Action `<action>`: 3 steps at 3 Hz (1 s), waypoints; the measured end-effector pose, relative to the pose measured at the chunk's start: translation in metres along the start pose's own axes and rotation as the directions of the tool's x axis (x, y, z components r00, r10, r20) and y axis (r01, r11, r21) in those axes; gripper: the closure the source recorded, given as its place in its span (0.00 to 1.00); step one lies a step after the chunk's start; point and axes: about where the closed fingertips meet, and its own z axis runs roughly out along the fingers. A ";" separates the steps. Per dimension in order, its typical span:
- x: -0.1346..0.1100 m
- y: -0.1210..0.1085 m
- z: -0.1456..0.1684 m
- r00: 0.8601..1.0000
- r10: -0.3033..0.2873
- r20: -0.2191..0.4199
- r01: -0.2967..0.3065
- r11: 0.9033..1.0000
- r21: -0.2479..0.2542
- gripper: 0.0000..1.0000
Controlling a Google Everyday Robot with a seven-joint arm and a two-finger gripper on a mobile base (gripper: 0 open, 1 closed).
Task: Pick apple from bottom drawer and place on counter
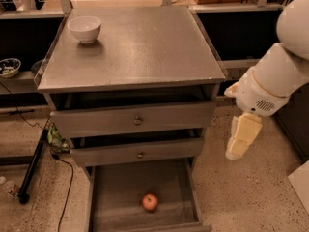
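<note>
Camera view, 1 view only.

1. The bottom drawer stands pulled out at the foot of the cabinet. The apple lies on its bare floor, right of centre and towards the front, clear of both side walls.
2. The tool hangs on the arm to the right of the cabinet, outside it, over the speckled floor. It points downward at about the level of the tabletop, well apart from the apple and above it. It carries nothing. It is released.
3. The tabletop bears 1 white bowl at its far left corner.

Assessment: the step in hand is the approach; no grasp has been made. The next move calls for the tool to travel left past the drawer's right wall and descend over the apple, keeping clear of the 2 upper drawer fronts that overhang the drawer's rear.
</note>
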 end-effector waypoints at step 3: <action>-0.011 0.009 0.017 0.999 -0.022 0.029 0.023 0.999 -0.039 0.00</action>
